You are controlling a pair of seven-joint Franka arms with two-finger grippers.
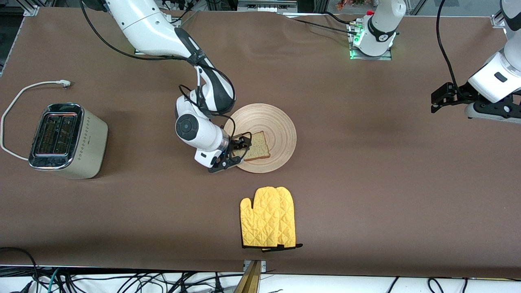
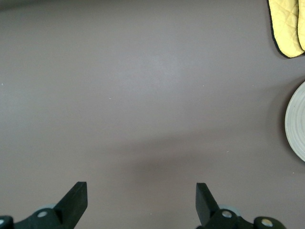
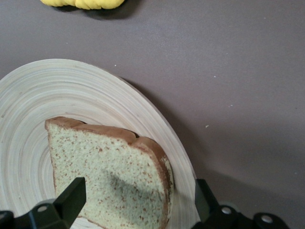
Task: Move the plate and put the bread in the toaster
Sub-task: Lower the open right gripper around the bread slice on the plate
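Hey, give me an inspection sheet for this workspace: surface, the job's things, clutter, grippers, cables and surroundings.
Surface: brown table, no spills seen.
Job's things: bread lying on the plate mid-table; toaster upright at the right arm's end, slots empty.
Clutter: yellow oven mitt, nearer the front camera than the plate.
Grippers: right gripper open, low at the plate's edge, fingers astride the bread's edge; left gripper open, empty, waiting over bare table.
Cables: toaster cord unplugged on the table.
Surroundings: loose cables along the table's front edge.
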